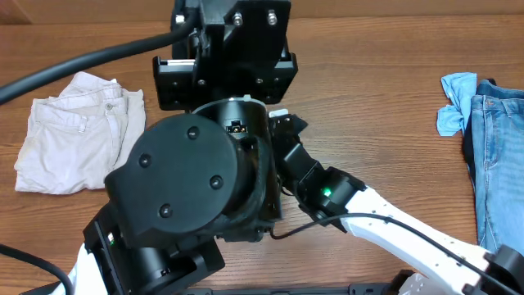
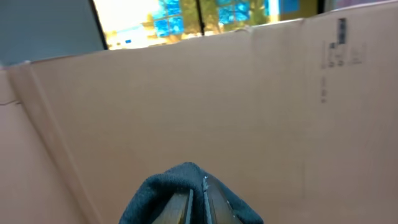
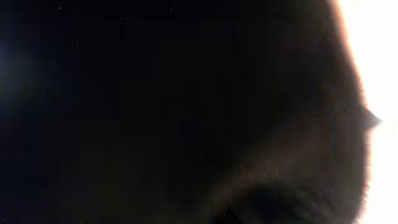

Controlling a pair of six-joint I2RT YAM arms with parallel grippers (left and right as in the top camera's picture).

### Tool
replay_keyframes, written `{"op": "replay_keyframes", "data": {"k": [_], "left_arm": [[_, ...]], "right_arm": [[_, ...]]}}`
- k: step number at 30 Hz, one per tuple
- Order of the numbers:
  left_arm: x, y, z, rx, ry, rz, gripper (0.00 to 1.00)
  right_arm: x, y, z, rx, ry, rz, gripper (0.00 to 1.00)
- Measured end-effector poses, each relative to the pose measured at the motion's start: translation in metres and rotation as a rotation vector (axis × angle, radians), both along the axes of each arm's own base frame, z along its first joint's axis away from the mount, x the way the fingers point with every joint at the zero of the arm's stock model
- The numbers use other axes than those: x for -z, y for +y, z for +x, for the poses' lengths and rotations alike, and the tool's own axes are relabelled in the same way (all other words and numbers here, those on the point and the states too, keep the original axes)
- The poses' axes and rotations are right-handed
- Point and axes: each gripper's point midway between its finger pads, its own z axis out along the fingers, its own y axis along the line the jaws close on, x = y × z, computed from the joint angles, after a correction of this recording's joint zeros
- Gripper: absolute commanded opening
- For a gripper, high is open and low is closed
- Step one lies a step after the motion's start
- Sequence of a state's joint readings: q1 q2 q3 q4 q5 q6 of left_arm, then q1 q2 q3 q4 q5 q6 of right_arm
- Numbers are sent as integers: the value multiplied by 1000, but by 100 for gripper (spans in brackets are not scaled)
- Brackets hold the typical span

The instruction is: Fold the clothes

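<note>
The left arm [image 1: 180,188] rears high over the middle of the worktop [image 1: 385,74], and the right arm [image 1: 393,225] rises beside it from the lower right corner. Jeans [image 1: 495,156] lie at the right edge, shorts [image 1: 74,131] near the left edge. The left gripper [image 2: 198,196] pinches a raised fold of the dark T-shirt [image 2: 155,193]. I cannot tell how the right gripper stands, as its wrist view is all dark blur.

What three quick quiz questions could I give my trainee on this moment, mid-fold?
1. True or false: the left gripper is shut on dark T-shirt fabric.
2. In the overhead view the jeans lie at: A) left edge B) right edge C) centre.
3. Which pale garment lies at the overhead view's left?
Key: 1 true; 2 B; 3 the shorts.
</note>
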State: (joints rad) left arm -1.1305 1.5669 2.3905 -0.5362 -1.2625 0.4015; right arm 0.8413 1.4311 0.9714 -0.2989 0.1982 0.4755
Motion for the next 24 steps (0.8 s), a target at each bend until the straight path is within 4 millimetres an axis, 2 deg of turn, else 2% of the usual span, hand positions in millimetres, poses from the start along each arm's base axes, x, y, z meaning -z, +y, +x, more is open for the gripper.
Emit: {"op": "replay_keyframes", "data": {"k": [4, 6, 8, 10, 12, 14, 15, 16, 17, 21, 24], "left_arm": [[-5, 18, 3, -81, -2, 2, 7], [-6, 30, 6, -134, 2, 5, 8], [-5, 42, 10, -186, 9, 16, 8], [-5, 54, 14, -232, 14, 21, 9], [-4, 63, 17, -270, 18, 26, 9], [-4, 71, 20, -299, 21, 31, 9], [-3, 73, 20, -308, 28, 42, 9], [-2, 73, 21, -311, 31, 47, 9], [-1, 73, 21, -313, 38, 58, 10], [4, 76, 16, -348, 66, 73, 14], [7, 65, 3, -329, 93, 99, 19]], "right_arm": [[-19, -42, -15, 72, -14, -88, 4], [-37, -72, -21, 136, -50, -126, 4], [-69, -111, -26, 232, -124, -126, 4], [-108, -157, -32, 361, -213, -94, 4], [-145, -195, -39, 468, -300, -48, 4], [-197, -235, -53, 582, -421, 20, 4], [-218, -251, -62, 625, -469, 48, 4], [-223, -255, -64, 636, -483, 47, 4], [-251, -276, -79, 684, -540, 75, 4], [-267, -288, -88, 704, -565, 52, 4], [-287, -293, -95, 704, -586, 61, 4]]}}
